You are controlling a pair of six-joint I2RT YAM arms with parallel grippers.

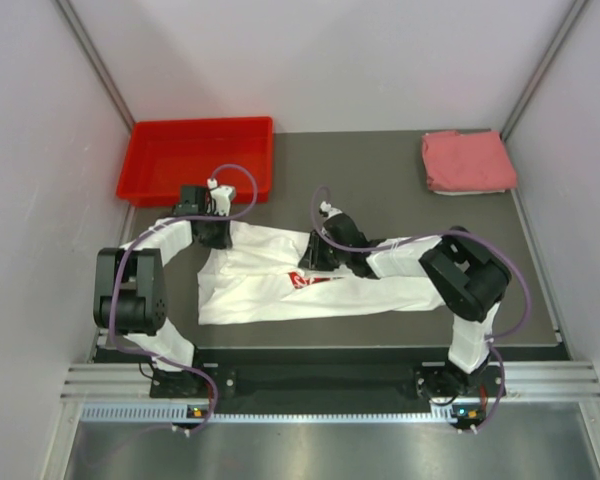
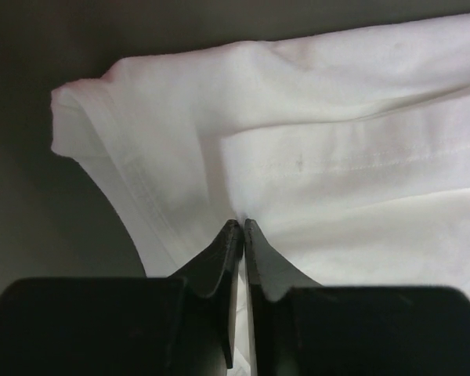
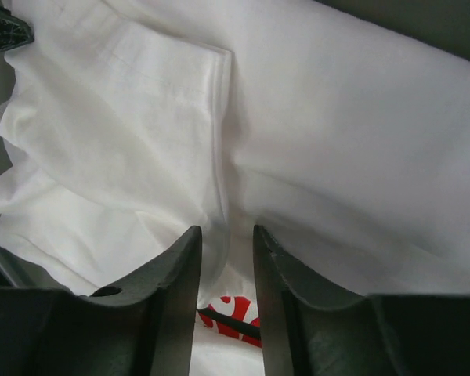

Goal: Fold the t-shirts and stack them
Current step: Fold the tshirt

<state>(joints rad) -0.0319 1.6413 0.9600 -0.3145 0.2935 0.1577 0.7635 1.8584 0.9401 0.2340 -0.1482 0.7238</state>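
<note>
White cloth t-shirt with a red printed logo (image 1: 280,290), lying crumpled mid dark tabletop (image 1: 380,180), left pincer (image 2: 242,227) pinched closed on its cloth near a sleeve, right pincer (image 3: 227,235) parted above the logo, pink-red folded t-shirt (image 1: 467,160) at far right corner

A white t-shirt (image 1: 280,290) lies rumpled and partly folded lengthwise, one hemmed sleeve spread just beyond the left fingers (image 2: 219,262), which pinch its cloth. Its red printed logo (image 3: 231,317) peeks out between the parted right fingers (image 3: 172,290). A pink t-shirt (image 1: 468,160), folded square, rests well apart from both.
</note>
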